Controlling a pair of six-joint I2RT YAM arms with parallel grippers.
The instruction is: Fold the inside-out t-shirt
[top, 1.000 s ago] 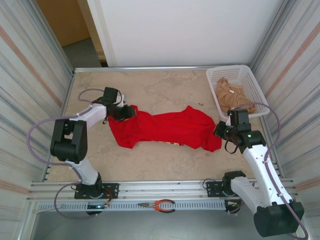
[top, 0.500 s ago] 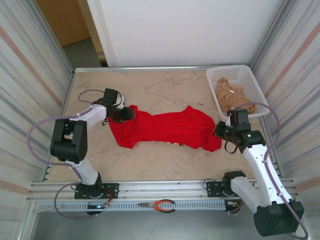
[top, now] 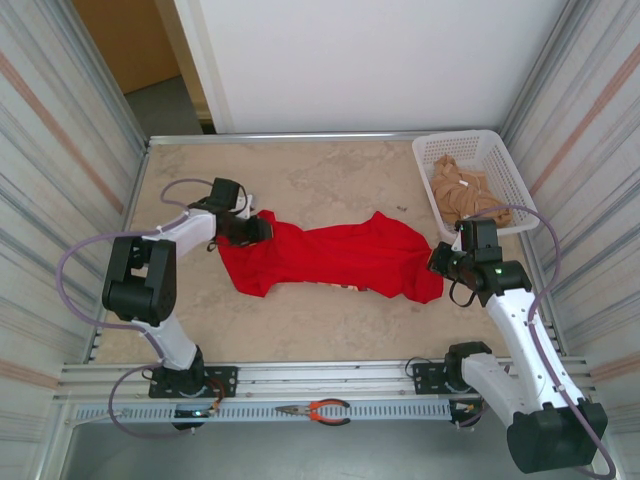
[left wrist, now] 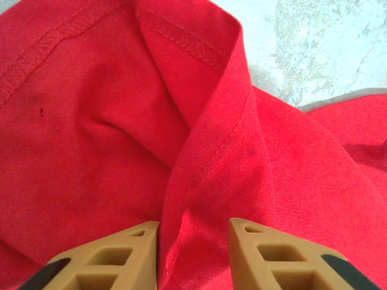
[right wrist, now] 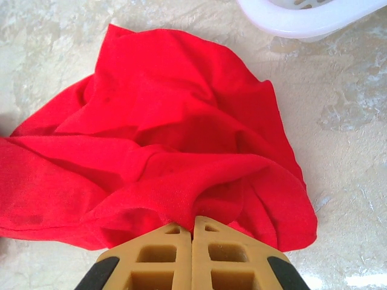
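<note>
The red t-shirt [top: 330, 255] lies stretched out in a crumpled band across the middle of the table. My left gripper [top: 262, 228] is at its left end. In the left wrist view the t-shirt [left wrist: 121, 121] shows stitched hems, and a raised fold runs down between the two tan fingers of the left gripper [left wrist: 193, 225], which stand apart. My right gripper [top: 435, 262] is at the shirt's right end. In the right wrist view the right gripper [right wrist: 192, 220] is shut, its tips pinching a fold of the t-shirt [right wrist: 181, 121].
A white basket [top: 500, 150] with a tan garment [top: 460, 190] in it stands at the back right; its rim [right wrist: 308, 15] is just beyond the shirt. Orange-handled pliers [top: 320, 410] lie on the front rail. Metal walls close in both sides.
My left gripper has shifted slightly at the shirt's left end. The right arm and the shirt's right end have not moved.
</note>
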